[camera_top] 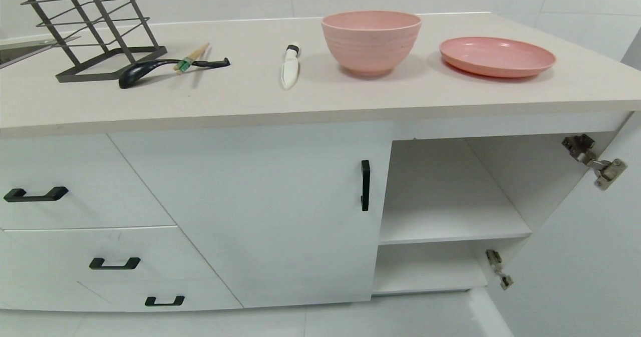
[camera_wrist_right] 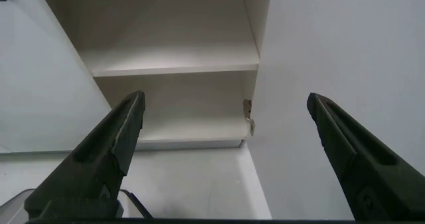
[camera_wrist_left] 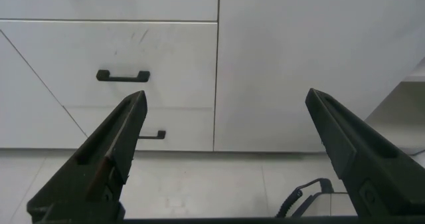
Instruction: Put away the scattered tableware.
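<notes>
On the pale countertop (camera_top: 210, 104) stand a pink bowl (camera_top: 371, 40) and, to its right, a pink plate (camera_top: 497, 55). A white knife (camera_top: 290, 66) lies left of the bowl. Farther left, a black ladle (camera_top: 165, 68) lies with wooden chopsticks (camera_top: 191, 57) across its handle. My left gripper (camera_wrist_left: 226, 101) is open, low down, facing the drawer fronts. My right gripper (camera_wrist_right: 226, 101) is open too, facing the open cabinet with its shelf (camera_wrist_right: 174, 70).
A dark wire rack (camera_top: 85, 21) stands at the counter's back left. Below are drawers with black handles (camera_top: 36, 195), a shut door with a black handle (camera_top: 365, 185), and an open compartment (camera_top: 450, 217) whose door (camera_top: 586, 237) swings out to the right.
</notes>
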### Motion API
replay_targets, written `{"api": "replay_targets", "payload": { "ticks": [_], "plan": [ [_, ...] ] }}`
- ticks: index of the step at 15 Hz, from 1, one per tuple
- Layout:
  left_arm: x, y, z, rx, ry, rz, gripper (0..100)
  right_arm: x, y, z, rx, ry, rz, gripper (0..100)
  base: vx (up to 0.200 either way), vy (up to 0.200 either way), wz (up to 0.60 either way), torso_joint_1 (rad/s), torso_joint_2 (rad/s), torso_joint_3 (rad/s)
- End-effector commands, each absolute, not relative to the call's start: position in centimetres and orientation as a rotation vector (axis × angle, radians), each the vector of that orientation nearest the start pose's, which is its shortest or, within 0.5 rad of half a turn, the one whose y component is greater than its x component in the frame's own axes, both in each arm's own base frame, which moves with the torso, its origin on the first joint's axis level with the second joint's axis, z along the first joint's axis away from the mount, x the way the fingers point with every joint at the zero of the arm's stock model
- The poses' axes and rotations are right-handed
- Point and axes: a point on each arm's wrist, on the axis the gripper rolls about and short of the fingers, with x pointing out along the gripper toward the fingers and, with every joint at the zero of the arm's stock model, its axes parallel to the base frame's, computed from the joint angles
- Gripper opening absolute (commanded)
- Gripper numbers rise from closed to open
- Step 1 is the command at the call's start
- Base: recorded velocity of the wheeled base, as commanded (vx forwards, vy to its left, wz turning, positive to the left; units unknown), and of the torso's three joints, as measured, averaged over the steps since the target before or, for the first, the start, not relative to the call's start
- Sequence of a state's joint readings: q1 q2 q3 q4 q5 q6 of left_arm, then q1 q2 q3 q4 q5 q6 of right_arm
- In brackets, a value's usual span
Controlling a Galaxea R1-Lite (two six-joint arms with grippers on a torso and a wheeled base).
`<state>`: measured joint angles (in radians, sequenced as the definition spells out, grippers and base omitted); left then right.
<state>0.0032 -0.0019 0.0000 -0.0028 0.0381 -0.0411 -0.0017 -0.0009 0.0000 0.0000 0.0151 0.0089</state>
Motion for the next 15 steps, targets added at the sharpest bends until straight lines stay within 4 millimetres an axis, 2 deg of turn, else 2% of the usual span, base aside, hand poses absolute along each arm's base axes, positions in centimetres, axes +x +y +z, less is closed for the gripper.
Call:
{"api": "replay_targets", "payload": {
  "ticks": [1,4,9,15],
  "plan": [
    [-2.29,0.08,7.62,-0.041,-0.005,0.041,100,-2.28,0.04,7.55,0.011,0.000,0.014,100,0.000,0.000,0.00,0.000,0.00,0.000],
    [-2.28,0.08,7.58,-0.041,-0.004,0.041,100,-2.28,0.04,7.55,0.014,0.000,0.014,100,0.000,0.000,0.00,0.015,-0.02,-0.009],
    [-2.29,0.08,7.62,-0.041,-0.005,0.041,100,-2.28,0.03,7.55,0.020,0.000,0.012,100,0.000,0.000,0.00,0.217,-0.13,-0.110],
    [-2.29,0.08,7.62,-0.043,-0.006,0.044,100,-2.28,0.03,7.55,0.021,0.000,0.012,100,0.000,0.000,0.00,0.216,-0.58,-0.212]
  ]
}}
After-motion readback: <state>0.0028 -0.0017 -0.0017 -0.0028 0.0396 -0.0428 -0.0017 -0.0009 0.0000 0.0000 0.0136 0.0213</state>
